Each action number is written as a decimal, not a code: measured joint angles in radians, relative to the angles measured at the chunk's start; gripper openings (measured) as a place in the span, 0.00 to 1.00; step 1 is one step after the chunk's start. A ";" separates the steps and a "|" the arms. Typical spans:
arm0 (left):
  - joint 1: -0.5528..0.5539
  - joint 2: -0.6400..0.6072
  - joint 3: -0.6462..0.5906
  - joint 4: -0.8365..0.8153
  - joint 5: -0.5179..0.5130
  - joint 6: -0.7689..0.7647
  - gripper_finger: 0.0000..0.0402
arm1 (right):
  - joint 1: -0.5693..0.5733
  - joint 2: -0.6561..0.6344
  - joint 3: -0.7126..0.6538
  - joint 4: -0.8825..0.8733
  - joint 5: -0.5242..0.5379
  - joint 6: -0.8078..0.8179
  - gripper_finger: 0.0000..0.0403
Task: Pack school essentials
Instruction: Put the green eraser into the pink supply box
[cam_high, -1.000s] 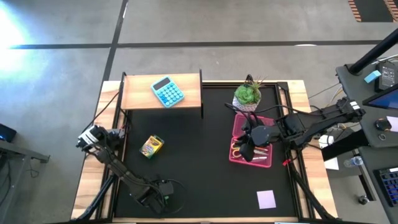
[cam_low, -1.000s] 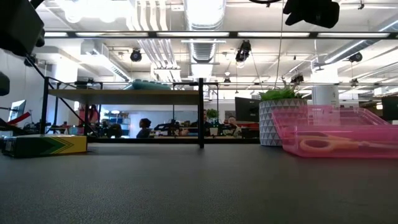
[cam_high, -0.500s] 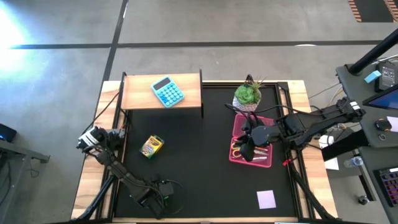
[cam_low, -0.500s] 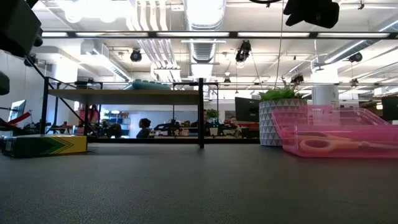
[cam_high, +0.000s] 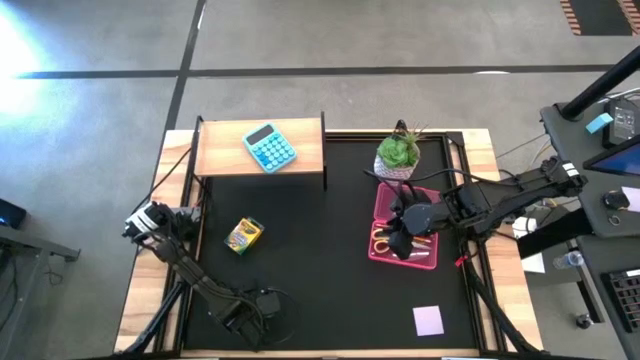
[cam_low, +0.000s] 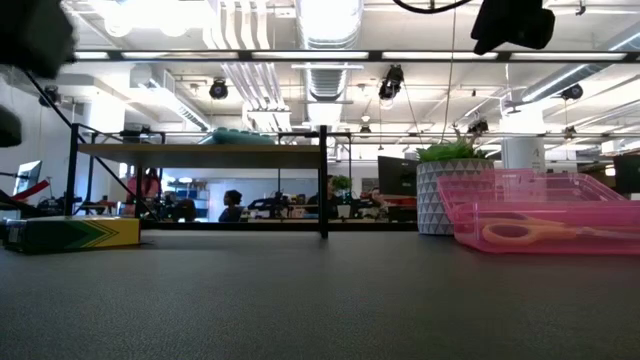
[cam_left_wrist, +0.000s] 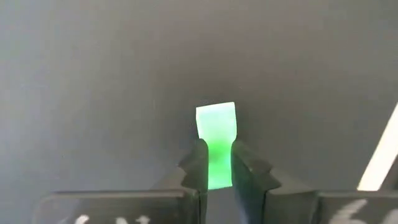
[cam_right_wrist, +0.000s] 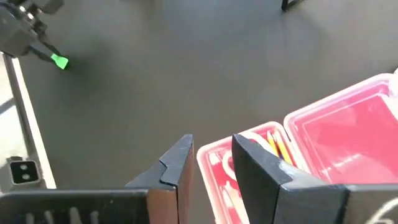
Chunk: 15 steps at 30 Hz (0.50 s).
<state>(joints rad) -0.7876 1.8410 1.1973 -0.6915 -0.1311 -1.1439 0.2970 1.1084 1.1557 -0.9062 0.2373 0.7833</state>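
The left gripper (cam_left_wrist: 217, 163) sits low over the near left part of the black-topped bench (cam_high: 320, 270), its jaws pinching a small bright green block eraser (cam_left_wrist: 216, 142) that juts out past the fingertips, just above the dark mat. The right gripper (cam_right_wrist: 211, 158) hovers over the translucent pink plastic box (cam_high: 405, 238) at the bench's right side, jaws spread a little and holding nothing. Inside that box lie yellow-handled scissors (cam_low: 530, 233) and thin yellow pencils (cam_right_wrist: 278, 148). A yellow-green cardboard crayon box (cam_high: 243, 235) lies flat on the mat left of centre, well apart from the pink box. A lilac square notepad (cam_high: 428, 320) rests near the front right corner. A light-blue calculator (cam_high: 269, 147) lies on the raised wooden shelf (cam_high: 225, 150) at the back, and a green plant in a white pot (cam_high: 398, 156) stands just behind the pink box.
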 joint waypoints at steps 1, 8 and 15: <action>0.008 -0.014 0.000 0.004 -0.016 0.000 0.08 | 0.000 0.000 0.000 -0.003 0.000 -0.012 0.25; 0.070 -0.115 0.001 0.035 -0.120 0.006 0.07 | 0.000 0.000 0.000 -0.002 -0.003 -0.107 0.25; 0.182 -0.208 0.002 0.213 -0.276 0.138 0.07 | 0.000 -0.008 0.000 -0.007 -0.009 -0.210 0.25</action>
<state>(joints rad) -0.6059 1.6330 1.1992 -0.4788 -0.4073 -1.0062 0.2970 1.1002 1.1553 -0.9132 0.2283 0.5736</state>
